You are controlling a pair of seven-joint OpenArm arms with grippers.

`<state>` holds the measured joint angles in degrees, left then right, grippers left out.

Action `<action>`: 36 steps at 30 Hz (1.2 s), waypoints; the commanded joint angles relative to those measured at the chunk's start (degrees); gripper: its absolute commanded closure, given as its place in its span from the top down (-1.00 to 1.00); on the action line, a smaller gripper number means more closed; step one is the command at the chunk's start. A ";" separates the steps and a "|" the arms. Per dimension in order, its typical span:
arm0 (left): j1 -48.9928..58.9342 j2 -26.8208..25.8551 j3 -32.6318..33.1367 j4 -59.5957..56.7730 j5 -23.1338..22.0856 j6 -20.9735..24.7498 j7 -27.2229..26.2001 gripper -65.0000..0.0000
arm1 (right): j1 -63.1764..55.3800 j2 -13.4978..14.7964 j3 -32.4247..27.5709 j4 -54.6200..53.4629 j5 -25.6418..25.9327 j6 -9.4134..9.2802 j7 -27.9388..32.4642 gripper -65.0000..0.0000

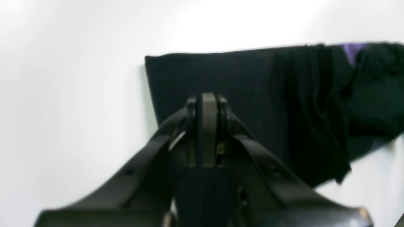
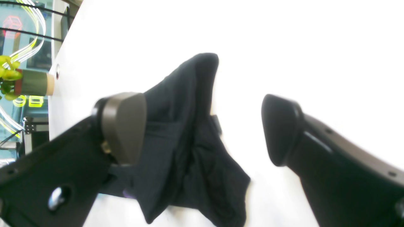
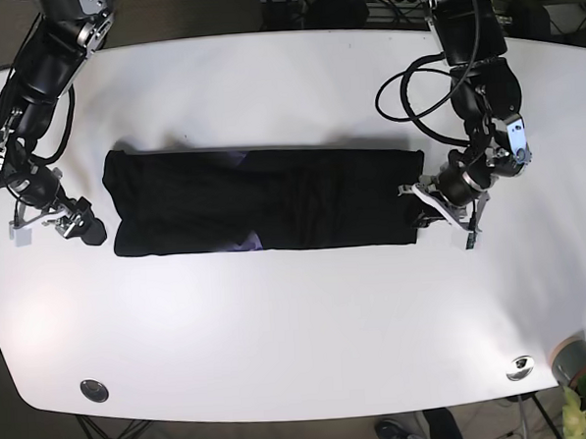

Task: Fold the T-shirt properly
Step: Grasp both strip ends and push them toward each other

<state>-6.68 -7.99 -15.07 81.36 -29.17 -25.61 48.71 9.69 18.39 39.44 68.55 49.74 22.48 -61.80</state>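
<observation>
The black T-shirt [image 3: 263, 201] lies as a long folded strip across the middle of the white table [image 3: 298, 318]. My left gripper [image 3: 417, 201] sits at the strip's right end. In the left wrist view its fingers [image 1: 208, 99] are shut together over the flat black T-shirt [image 1: 246, 82], and I cannot tell whether any fabric is pinched. My right gripper [image 3: 87, 230] is at the strip's left end. It stands open [image 2: 203, 129], with the bunched end of the T-shirt [image 2: 183, 142] lying on the table below it.
A potted plant [image 3: 579, 367] stands at the table's front right corner and also shows at the table edge [image 2: 34, 82]. Black cables [image 3: 414, 85] loop over the back right of the table. A purple patch [image 1: 352, 50] peeks from the folds.
</observation>
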 commanded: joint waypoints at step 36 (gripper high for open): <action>1.97 -4.10 -0.09 -4.57 -0.59 -5.74 -4.00 -1.00 | -1.91 -7.54 -10.91 -0.29 1.12 -0.11 5.40 0.16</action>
<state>-3.79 -11.62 -15.00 75.92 -28.77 -30.92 45.56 7.11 10.17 28.49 67.59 50.87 22.44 -55.77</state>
